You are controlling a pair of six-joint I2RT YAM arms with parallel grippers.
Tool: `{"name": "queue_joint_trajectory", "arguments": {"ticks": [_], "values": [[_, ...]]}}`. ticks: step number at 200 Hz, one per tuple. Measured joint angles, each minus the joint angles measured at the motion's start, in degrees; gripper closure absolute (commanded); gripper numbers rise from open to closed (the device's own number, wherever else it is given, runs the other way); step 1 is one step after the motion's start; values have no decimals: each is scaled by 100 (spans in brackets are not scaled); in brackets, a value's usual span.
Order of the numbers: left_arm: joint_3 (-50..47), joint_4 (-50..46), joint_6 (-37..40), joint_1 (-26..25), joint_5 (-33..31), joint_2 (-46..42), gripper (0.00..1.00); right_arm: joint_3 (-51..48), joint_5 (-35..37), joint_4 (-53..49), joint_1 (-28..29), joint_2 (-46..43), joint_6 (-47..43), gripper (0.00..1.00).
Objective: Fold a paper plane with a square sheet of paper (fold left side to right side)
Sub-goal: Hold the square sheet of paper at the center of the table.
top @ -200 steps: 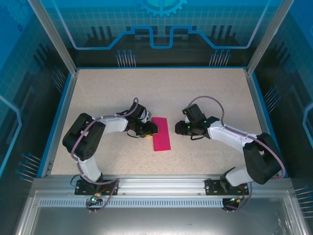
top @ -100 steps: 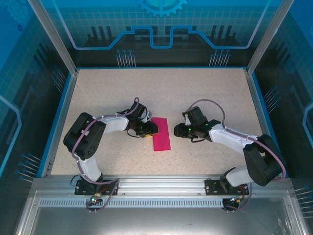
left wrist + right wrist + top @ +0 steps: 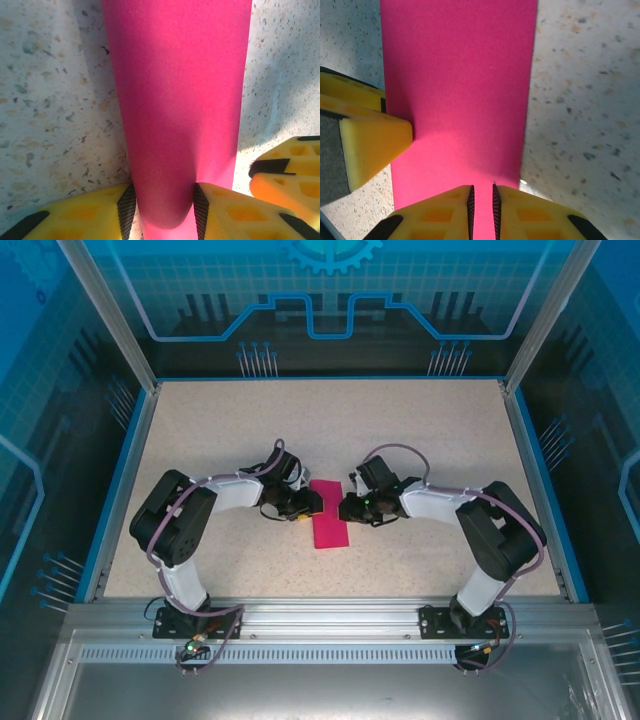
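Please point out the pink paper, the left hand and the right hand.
pink paper [image 3: 330, 523], top view, its flat middle.
left hand [image 3: 163, 212], left wrist view, between its fingertips.
right hand [image 3: 482, 207], right wrist view, between its fingertips.

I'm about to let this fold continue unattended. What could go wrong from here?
1. The left gripper pinches a rounded hump of the square sheet of paper; tugging may leave a stray crease or tear it.
2. The right gripper, jaws nearly closed, meets the sheet from the opposite side; if the arms pull apart, the thin sheet might rip or slip free.
3. Both grippers crowd the same narrow strip, so their fingers might collide.
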Motion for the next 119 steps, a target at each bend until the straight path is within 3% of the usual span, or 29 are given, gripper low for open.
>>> {"name": "queue_joint_trajectory", "arguments": {"ticks": [83,119], "values": [[20,-37,0,-17,-42,0,60,435,155,-562,70,455,-197,80],[20,-70,59,-44,-90,-57,53,522,190,-678,74,507,-293,80]]}}
